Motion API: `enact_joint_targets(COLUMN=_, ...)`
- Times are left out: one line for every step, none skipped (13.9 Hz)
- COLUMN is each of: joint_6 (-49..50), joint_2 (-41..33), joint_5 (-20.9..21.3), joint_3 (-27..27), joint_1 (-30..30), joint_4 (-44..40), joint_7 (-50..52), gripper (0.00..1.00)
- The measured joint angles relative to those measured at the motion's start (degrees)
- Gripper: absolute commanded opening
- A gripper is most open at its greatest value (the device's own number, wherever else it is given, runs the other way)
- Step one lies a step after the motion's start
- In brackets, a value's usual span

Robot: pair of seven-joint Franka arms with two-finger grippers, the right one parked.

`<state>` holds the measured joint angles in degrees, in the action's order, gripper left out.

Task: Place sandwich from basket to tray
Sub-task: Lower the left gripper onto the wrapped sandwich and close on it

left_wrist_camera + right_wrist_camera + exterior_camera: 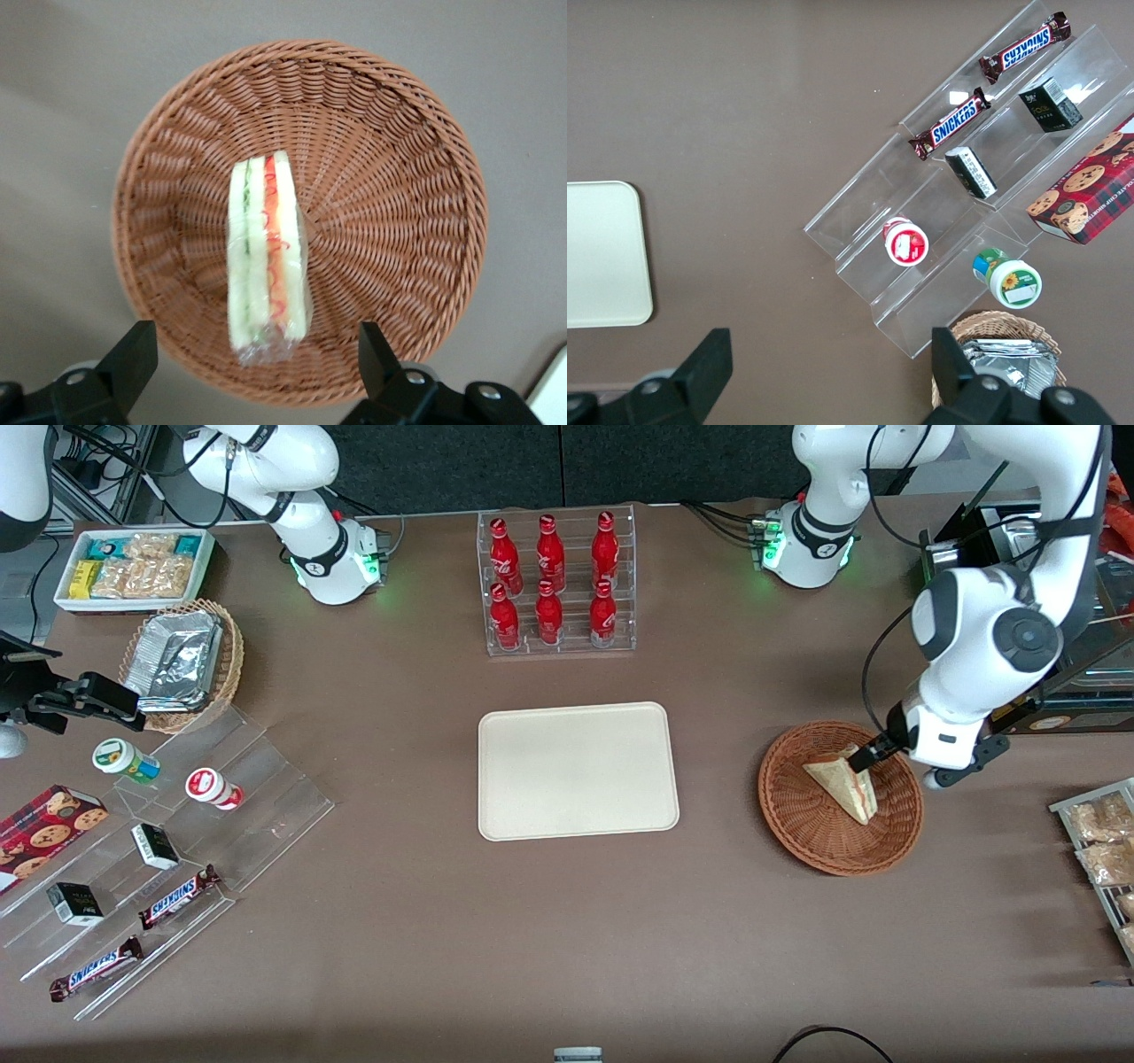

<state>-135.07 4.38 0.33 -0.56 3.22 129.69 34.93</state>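
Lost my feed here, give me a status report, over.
Left gripper open, above the basket. Sandwich in basket, ungrasped. Tray bare, nothing between them.

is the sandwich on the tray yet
No, the sandwich lies in the basket, the gripper open above it; the tray is bare.
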Motion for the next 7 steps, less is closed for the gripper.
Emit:
enact_joint_targets(joint_6=-2.1, joint_2=1.0, joint_5=0.0, joint_3=0.0, joint_1=0.2, joint_4=0.9, joint_7=0.6, gripper=1.0)
enact_joint_targets(joint_6=-3.3, joint_2=1.9, joint_5=0.0, joint_3=0.0, joint_1=0.4, joint_4=1.7, joint_7=0.8, gripper=1.0)
enact_joint_targets(joint_6=-4.0, joint_2=2.9, joint_5=0.0, joint_3=0.0, joint_1=0.4, joint_4=2.3, joint_7=0.9, gripper=1.0)
enact_joint_targets(joint_6=-4.9, joint_2=3.7, joint_5=0.0, joint_3=0.0, joint_1=0.4, joint_4=2.7, joint_7=1.0, gripper=1.0)
enact_joint_targets(joint_6=-5.9, joint_2=4.6, joint_5=0.0, joint_3=0.0, joint_1=0.4, joint_4=3.0, joint_7=1.1, gripper=1.0)
enact_joint_targets(joint_6=-7.0, joint_2=5.4, joint_5=0.0, joint_3=0.0, joint_1=0.4, joint_4=3.3, joint_7=1.2, gripper=1.0)
enact_joint_targets(joint_6=-8.1, joint_2=6.2, joint_5=0.0, joint_3=0.0, joint_1=0.4, joint_4=3.7, joint_7=1.3, gripper=0.79)
